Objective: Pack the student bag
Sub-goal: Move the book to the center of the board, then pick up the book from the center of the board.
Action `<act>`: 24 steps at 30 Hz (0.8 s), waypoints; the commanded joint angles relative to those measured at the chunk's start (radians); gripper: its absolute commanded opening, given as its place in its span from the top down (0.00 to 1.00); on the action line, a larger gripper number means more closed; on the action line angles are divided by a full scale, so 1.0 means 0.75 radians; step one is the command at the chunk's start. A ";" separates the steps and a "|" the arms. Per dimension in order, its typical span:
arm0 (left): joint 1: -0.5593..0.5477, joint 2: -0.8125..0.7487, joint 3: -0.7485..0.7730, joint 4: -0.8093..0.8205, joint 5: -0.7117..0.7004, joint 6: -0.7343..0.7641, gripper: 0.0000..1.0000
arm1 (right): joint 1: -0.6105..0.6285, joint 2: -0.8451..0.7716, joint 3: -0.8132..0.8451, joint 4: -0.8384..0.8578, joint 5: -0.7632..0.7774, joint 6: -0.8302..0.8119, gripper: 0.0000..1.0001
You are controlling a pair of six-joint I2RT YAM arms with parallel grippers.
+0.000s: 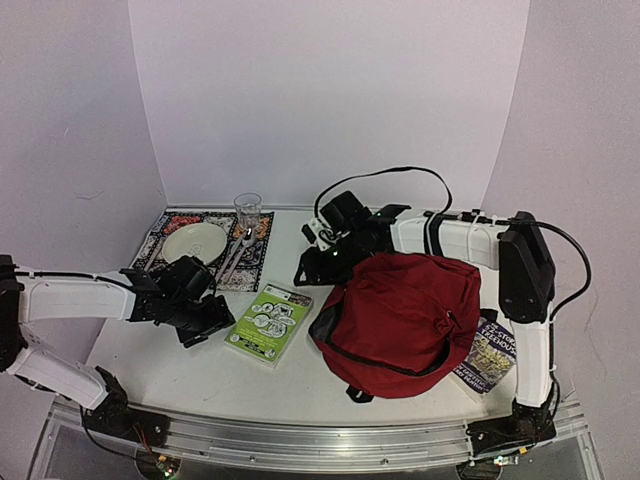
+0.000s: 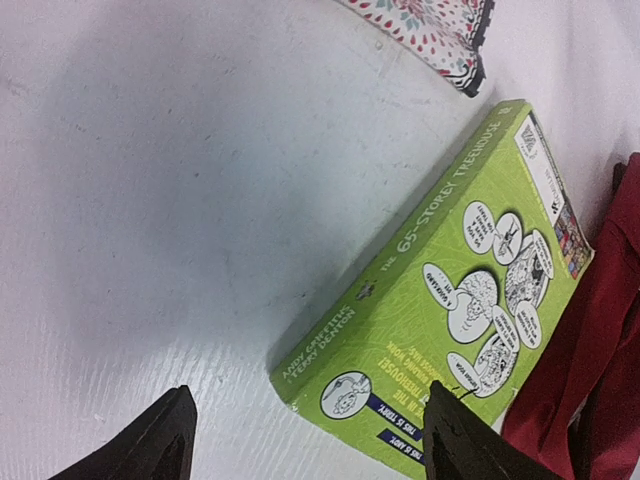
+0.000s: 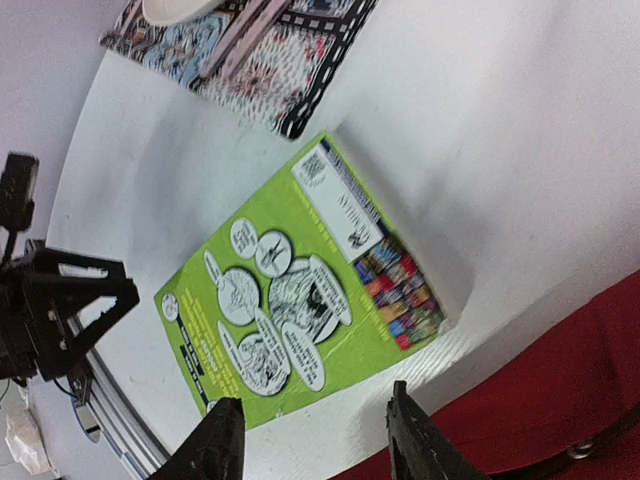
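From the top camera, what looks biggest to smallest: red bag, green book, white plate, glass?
1. red bag
2. green book
3. white plate (farther from the camera than the book, so those two are unsure)
4. glass

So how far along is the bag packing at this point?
Nothing looks packed yet: the green book lies flat on the table beside the student bag, and a second book sits at the bag's other side. Nothing is in hand; the left arm has open, empty jaws by the green book, and the right arm has open jaws at the bag's edge. Left: presumably both books go in.
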 commanded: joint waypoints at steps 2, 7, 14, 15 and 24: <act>0.006 -0.098 -0.084 0.060 0.001 -0.187 0.19 | -0.046 0.185 0.251 -0.089 0.031 -0.085 0.44; 0.006 -0.073 -0.127 0.169 0.071 -0.239 0.18 | -0.057 0.330 0.381 -0.103 -0.009 -0.096 0.44; 0.006 0.006 -0.149 0.267 0.153 -0.262 0.17 | -0.056 0.437 0.417 -0.100 -0.101 -0.075 0.44; 0.006 0.015 -0.151 0.278 0.158 -0.262 0.17 | -0.056 0.441 0.409 -0.100 -0.115 -0.074 0.44; 0.006 0.089 -0.138 0.331 0.195 -0.245 0.17 | -0.040 0.376 0.238 -0.038 -0.254 -0.023 0.53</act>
